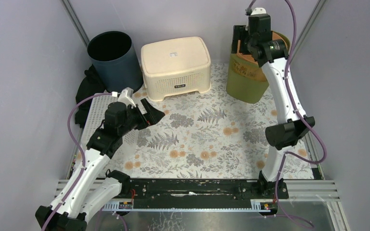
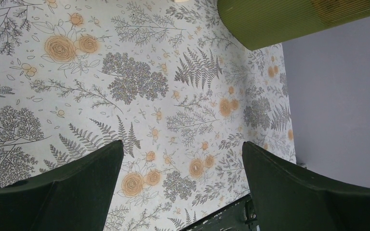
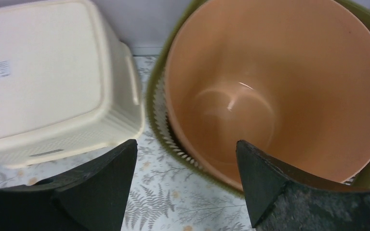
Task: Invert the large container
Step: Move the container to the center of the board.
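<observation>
R arm reaches to back-right corner. The right gripper (image 3: 184,144) hangs over the green basket (image 1: 241,83), jaws spread wide w/ nothing between them. Its wrist view looks at a slant past the near rim into the orange pot (image 3: 270,86) nested inside. Prob. lined up to bite that rim, since a rim grip gives leverage to tip the thing over.

Task's thing, my guess: green basket w/ pot in it, upright, mouth up, at far right edge of the floral cloth (image 1: 207,134), just beside the cream basket (image 1: 176,60). Nothing flipped yet.

The cream basket sits bottom-up (label on its flat base faces the cam), so it needs no turning.

The left gripper (image 1: 151,113) is parked high over the cloth's left side, well apart from the baskets. Also wide open, empty; wrist view shows only cloth btwn fingers. Likely kept out of R arm's way.

Count:
- Arms: 2, grippers 2.
- Containers: 4, i.e. dark bin (image 1: 111,55) back left, cream basket, green basket, orange pot.
- White tray (image 1: 96,108): 1, at left.
- Black bundle (image 1: 84,94): 1, beside tray; can't tell what it is.
</observation>
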Robot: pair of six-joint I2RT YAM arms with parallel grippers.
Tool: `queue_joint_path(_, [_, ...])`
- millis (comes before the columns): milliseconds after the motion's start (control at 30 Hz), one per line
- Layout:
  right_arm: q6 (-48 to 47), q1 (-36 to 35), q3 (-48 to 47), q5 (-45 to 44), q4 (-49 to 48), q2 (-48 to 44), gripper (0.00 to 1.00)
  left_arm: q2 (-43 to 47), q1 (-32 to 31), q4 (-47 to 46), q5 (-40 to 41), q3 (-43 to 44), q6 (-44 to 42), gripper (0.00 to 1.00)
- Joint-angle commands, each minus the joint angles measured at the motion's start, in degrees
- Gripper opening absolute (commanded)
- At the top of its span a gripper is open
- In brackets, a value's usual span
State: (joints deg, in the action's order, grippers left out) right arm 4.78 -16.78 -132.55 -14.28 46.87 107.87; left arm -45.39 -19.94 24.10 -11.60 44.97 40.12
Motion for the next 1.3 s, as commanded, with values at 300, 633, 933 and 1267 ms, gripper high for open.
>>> queue_joint_path(300, [-8.11, 7.44, 8.25, 17.96, -7.14, -0.81, 0.83, -3.8, -0.31, 1.04, -1.95, 3.7, -2.58, 1.0])
queue_joint_path(633, [-5.73, 8.09, 16.43, 18.54, -7.32, -4.5, 0.81, -4.38, -0.34, 0.86, -2.15, 3.9, -2.76, 1.0])
queue_joint_path(933, [-5.08, 8.16, 16.6, 17.68, -7.51, -6.32, 0.78, -4.45, -0.36, 0.56, -2.24, 3.45, -2.64, 1.0])
queue_joint_path(1267, [-4.02, 8.16, 12.79, 17.91, -5.75, 0.02, 0.7, -3.86, -0.36, 0.86, -1.95, 3.12, -2.67, 1.0])
